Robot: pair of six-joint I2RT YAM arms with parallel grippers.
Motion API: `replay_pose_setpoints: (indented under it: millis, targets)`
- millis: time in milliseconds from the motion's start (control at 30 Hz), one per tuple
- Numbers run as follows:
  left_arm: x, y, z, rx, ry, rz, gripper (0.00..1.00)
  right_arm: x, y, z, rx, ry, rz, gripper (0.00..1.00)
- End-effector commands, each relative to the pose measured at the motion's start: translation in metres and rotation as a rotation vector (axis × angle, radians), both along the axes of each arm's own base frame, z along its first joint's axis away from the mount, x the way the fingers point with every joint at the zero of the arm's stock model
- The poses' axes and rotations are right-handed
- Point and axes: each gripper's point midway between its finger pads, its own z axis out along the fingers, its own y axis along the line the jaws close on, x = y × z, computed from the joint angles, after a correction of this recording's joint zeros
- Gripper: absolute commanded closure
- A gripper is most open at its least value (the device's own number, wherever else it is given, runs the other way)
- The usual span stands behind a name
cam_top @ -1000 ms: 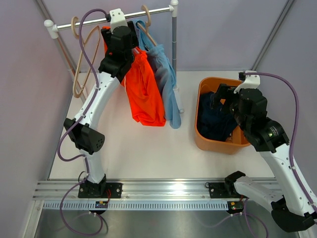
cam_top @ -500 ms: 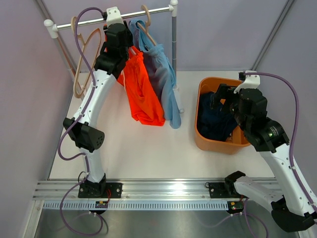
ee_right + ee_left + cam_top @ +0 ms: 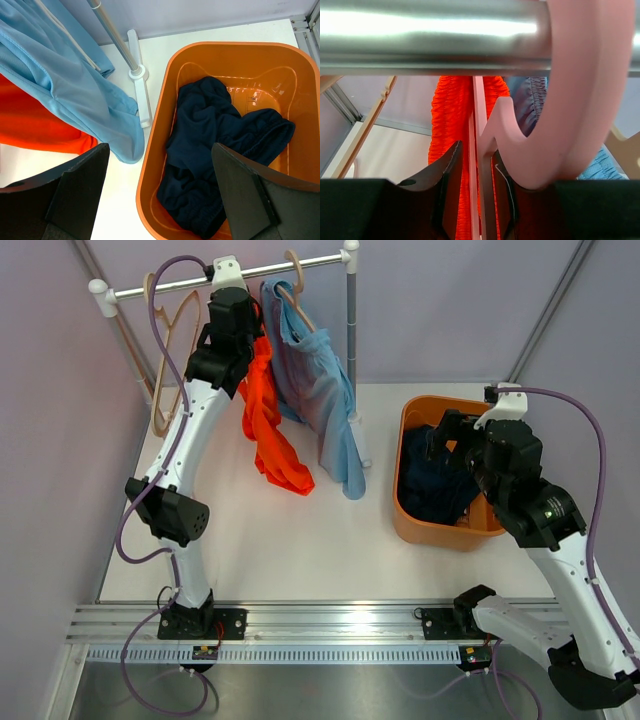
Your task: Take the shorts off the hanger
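At rail, left fingers pinch narrow on pink hanger; orange shorts dangle bunched beneath. Over tub, right fingers wide. Risk: hook snags rail, shorts slip onto bench.

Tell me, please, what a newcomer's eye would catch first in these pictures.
The orange shorts, bunched and hanging from the rail at the back left, stand out most, with the left fingers either side of the neck of a pink hanger. Just to their right hang blue shorts. At the right, navy shorts lie in an orange bin beneath the open right fingers.
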Motion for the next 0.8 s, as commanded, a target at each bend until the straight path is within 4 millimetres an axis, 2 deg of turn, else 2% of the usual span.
replay_pose_setpoints:
  millis: [0,133,167,267,500,533,667,767]
  targets:
    - [-0.005,0.004,0.024,0.003,-0.047,-0.017,0.68,-0.003,-0.005,0.011,0.013,-0.033,-0.019,0.09]
    - [-0.006,0.002,0.027,0.013,-0.056,-0.035,0.74,-0.002,-0.005,0.009,0.013,-0.029,-0.02,0.09]
    - [-0.006,0.001,0.029,0.015,-0.06,-0.043,0.83,-0.002,-0.005,0.01,0.014,-0.03,-0.018,0.09]
    - [-0.009,-0.002,0.036,0.026,-0.07,-0.07,0.99,-0.001,-0.005,0.009,0.014,-0.031,-0.02,0.08]
    - [-0.029,0.0,0.072,0.03,-0.133,-0.105,1.0,-0.001,-0.005,0.01,0.014,-0.035,-0.021,0.09]
    - [-0.035,0.001,0.083,0.027,-0.154,-0.109,1.0,0.0,-0.005,0.009,0.013,-0.034,-0.021,0.08]
    - [-0.047,0.003,0.1,0.036,-0.181,-0.123,1.0,0.001,-0.004,0.009,0.013,-0.034,-0.021,0.08]
    - [-0.057,0.007,0.105,0.045,-0.179,-0.124,1.0,0.001,-0.004,0.011,0.016,-0.04,-0.021,0.08]
